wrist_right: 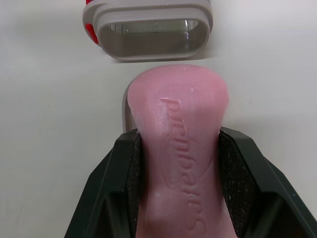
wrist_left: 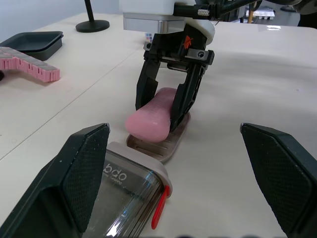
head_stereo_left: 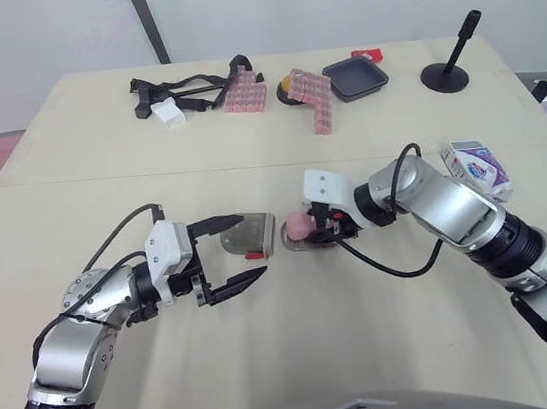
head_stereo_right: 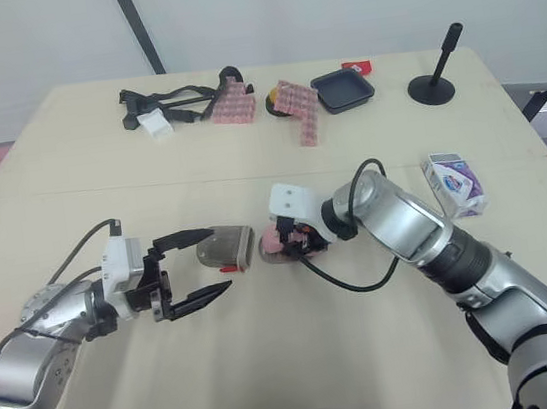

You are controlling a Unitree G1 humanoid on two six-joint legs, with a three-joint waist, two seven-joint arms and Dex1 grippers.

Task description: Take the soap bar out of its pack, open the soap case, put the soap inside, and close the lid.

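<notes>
Right pincer (wrist_right: 179, 144) is clamped on the soap (wrist_right: 176, 99) over the tray (wrist_left: 171, 146). Left pincer (head_stereo_left: 251, 246) is spread apart around the lid (wrist_left: 129, 188).

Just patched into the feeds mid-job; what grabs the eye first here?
The pink soap bar, clamped in the right gripper, is poised at the ridged case tray at mid-table. Right beside it, the clear case cover lies on its side inside the open left gripper, ungripped. The soap pack lies off at the robot's right.
</notes>
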